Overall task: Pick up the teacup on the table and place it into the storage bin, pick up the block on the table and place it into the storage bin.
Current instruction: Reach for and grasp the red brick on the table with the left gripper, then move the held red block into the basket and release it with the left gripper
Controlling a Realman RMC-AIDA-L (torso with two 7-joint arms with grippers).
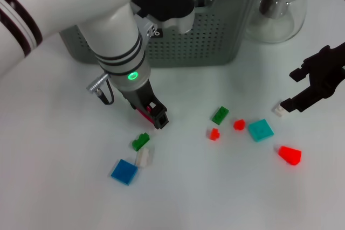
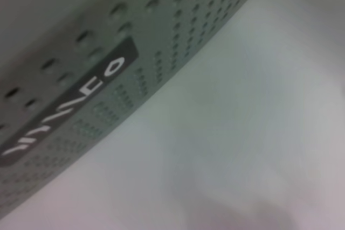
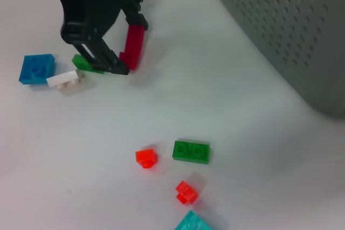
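Observation:
The grey-green storage bin (image 1: pixel 215 36) stands at the back; its perforated wall with the black label fills the left wrist view (image 2: pixel 81 52) and edges the right wrist view (image 3: pixel 291 25). A clear glass rim, seemingly the teacup (image 1: pixel 202 1), shows inside it. In front of the bin, my left gripper (image 1: pixel 152 117) (image 3: pixel 126 60) is low over the table and shut on a dark red block (image 1: pixel 144 113) (image 3: pixel 133 46). At the right, my right gripper (image 1: pixel 294 87) hangs open and holds nothing. A small white block (image 1: pixel 278 109) lies by its lower fingertip.
Loose blocks lie on the white table: green (image 1: pixel 140 141), white (image 1: pixel 143 157) and blue (image 1: pixel 124 171) near the left gripper. Green (image 1: pixel 220 115), two small red (image 1: pixel 214 133) (image 1: pixel 239 124), teal (image 1: pixel 260 130) and a red cone (image 1: pixel 290 155) are farther right. A glass teapot (image 1: pixel 283 6) stands beside the bin.

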